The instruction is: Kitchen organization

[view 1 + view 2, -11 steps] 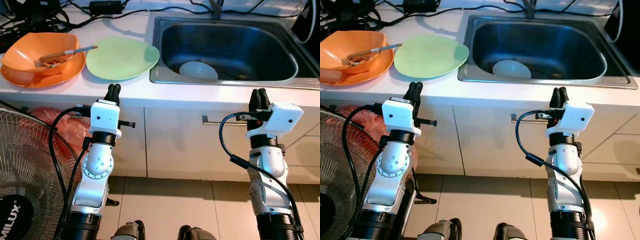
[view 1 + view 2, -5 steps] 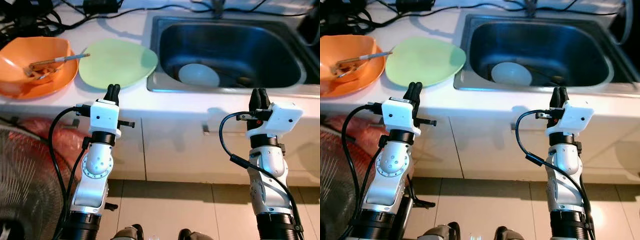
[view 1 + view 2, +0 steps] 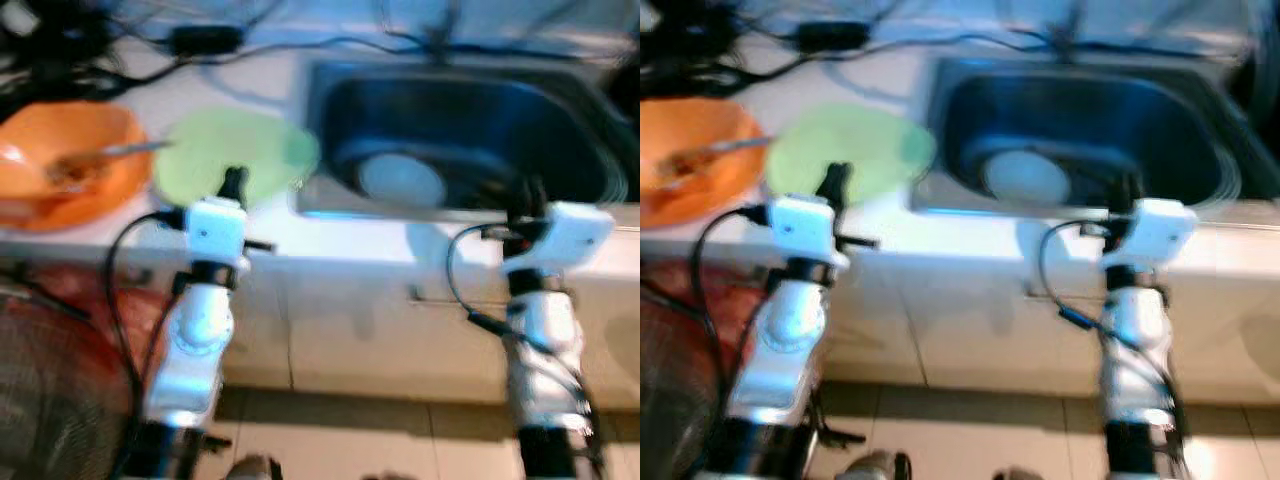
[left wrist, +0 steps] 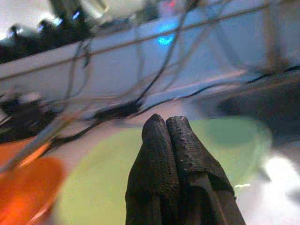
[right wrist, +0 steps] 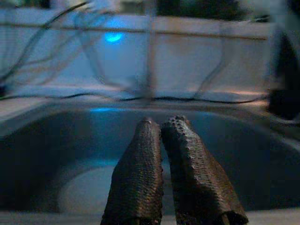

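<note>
Your head views are blurred, but the layout reads well enough. Your left pincer (image 3: 232,180) is raised in front of the desk (image 3: 270,215) edge, its two black fingers (image 4: 161,154) pressed together with nothing between them, pointing over the green plate (image 3: 235,155) that lies flat on the desk just left of the sink (image 3: 460,130). To the left of that plate sits the orange bowl (image 3: 65,165), with a utensil (image 3: 110,155) lying across it whose handle reaches toward the green plate; what kind of utensil it is you cannot tell through the blur. Your right pincer (image 3: 1127,192) is raised before the front rim of the sink, its fingers (image 5: 140,173) also closed together and empty, aimed into the basin. Inside the sink, toward its left half and near the front wall, a pale round dish (image 3: 400,178) rests on the bottom. Behind the plate and bowl, black cables (image 3: 200,40) and a dark power brick run along the back of the desk. Below the desk you see white cabinet doors (image 3: 350,310), one with a small handle, and tiled floor under them. At the lower left, a fan grille (image 3: 50,400) stands beside your left arm, with something red behind it.
</note>
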Robot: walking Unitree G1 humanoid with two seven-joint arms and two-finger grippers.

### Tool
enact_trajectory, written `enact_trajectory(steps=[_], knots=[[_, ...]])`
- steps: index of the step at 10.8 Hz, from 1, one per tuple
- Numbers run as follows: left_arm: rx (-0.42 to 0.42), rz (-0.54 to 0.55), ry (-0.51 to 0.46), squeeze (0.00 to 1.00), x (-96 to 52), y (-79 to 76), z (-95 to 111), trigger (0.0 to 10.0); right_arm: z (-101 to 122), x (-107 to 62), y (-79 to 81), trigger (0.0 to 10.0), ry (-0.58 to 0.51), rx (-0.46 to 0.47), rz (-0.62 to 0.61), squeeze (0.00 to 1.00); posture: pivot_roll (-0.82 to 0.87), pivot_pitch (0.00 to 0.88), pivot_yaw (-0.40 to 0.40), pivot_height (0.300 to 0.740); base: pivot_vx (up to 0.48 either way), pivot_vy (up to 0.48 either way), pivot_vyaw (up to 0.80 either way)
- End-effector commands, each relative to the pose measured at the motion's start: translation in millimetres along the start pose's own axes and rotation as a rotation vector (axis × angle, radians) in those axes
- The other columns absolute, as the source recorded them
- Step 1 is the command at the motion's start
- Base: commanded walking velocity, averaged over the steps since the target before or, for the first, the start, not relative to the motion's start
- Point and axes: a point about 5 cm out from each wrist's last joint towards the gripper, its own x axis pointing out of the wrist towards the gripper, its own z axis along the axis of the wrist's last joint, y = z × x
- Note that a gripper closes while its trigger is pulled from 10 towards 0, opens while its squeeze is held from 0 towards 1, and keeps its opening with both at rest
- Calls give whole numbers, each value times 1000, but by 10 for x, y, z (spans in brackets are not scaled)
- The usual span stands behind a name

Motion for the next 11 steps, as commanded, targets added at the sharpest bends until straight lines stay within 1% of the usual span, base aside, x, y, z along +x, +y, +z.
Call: enact_trajectory(steps=[1, 5, 6, 9, 11], knots=[[-11, -12, -11, 0, -10, -43, 17, 10000, -10, -28, -91, 10000, 9, -18, -22, 0, 46, 154, -11, 740, 0, 0, 0], [-17, -40, -26, 0, -14, -89, 66, 10000, -18, -22, -90, 10000, 11, -18, -20, 0, 50, 158, -15, 740, 0, 0, 0], [-26, -35, -14, 1000, -14, -95, 48, 10000, -20, -24, -86, 10000, 12, -17, -18, 0, 50, 158, -14, 740, 0, 0, 0], [-34, -38, 11, 1000, -27, -101, 13, 10000, -24, -32, -102, 10000, 15, -19, -21, 0, 48, 162, -14, 740, 0, 0, 0], [-83, -34, 28, 1000, -24, -109, 5, 10000, -32, -34, -93, 10000, 20, -18, -18, 0, 49, 163, -14, 740, 0, 0, 0]])
